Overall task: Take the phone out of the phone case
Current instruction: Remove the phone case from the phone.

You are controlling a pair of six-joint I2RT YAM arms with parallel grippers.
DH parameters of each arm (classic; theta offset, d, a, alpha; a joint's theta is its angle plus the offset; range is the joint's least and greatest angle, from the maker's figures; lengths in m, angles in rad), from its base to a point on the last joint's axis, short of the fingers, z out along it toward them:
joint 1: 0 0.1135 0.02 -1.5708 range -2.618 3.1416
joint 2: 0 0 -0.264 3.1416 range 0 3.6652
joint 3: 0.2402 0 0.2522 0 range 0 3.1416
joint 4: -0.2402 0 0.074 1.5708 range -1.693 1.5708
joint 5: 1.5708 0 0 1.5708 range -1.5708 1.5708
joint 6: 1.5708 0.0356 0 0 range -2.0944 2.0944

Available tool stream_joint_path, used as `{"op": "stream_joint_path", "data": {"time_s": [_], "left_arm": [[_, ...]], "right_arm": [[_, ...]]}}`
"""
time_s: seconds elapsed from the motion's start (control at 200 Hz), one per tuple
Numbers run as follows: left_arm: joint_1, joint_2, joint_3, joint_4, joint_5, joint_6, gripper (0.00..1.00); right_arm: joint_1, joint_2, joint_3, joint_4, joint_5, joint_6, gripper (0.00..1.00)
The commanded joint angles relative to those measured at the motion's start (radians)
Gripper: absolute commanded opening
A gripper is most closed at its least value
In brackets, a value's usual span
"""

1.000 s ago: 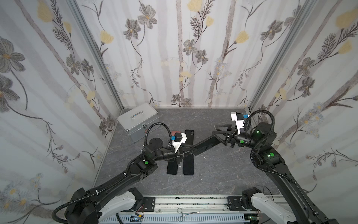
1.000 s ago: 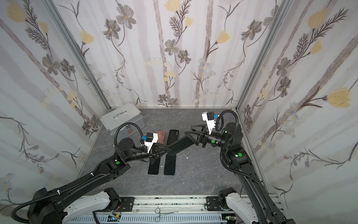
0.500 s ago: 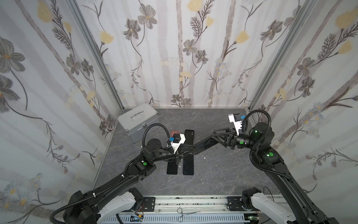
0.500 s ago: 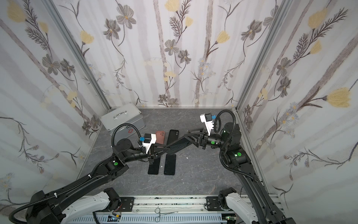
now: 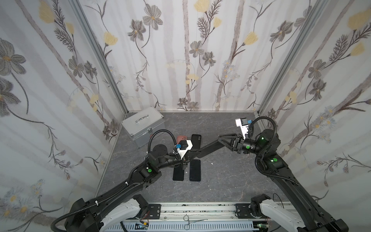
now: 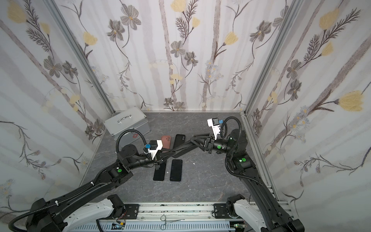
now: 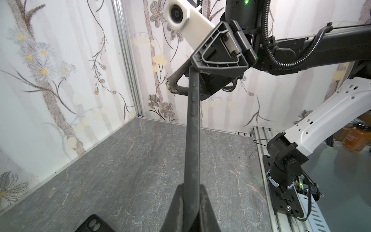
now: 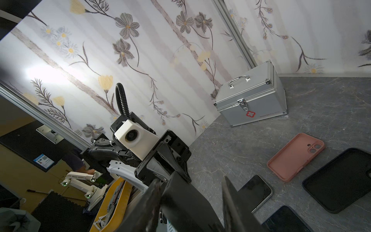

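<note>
A black phone case [image 5: 206, 149] [image 6: 180, 149] hangs in the air between both arms; whether the phone sits inside it I cannot tell. My left gripper [image 5: 185, 158] [image 7: 190, 187] is shut on its near end, and the case's buttoned edge [image 7: 192, 140] runs away from the jaws. My right gripper [image 5: 219, 140] [image 8: 190, 178] straddles the other end across its width. One finger [image 8: 154, 192] lies against the case [image 8: 186, 200]; the other finger [image 8: 228, 192] stands close by the opposite edge.
On the grey floor under the arms lie two bare phones [image 5: 178, 174] [image 5: 195, 170], an empty pink case [image 8: 295, 156] and an empty black case [image 8: 339, 180]. A silver box [image 5: 143, 124] stands at the back left. Forceps [image 5: 192, 221] rest on the front rail.
My right gripper has moved a little left onto the case's end and its jaws have narrowed around it. The left gripper has kept its hold and shifted slightly.
</note>
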Motion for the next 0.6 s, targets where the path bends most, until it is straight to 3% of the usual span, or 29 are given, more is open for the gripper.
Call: {"op": "stream_joint_path", "data": {"time_s": [0.0, 0.599], "left_arm": [[-0.001, 0.008, 0.02, 0.096, -0.076, 0.057, 0.0], [-0.006, -0.019, 0.039, 0.078, -0.191, 0.148, 0.0]], "right_arm": [[0.016, 0.008, -0.008, 0.057, -0.045, 0.079, 0.49], [0.029, 0.037, -0.03, 0.001, -0.01, 0.09, 0.35]]}}
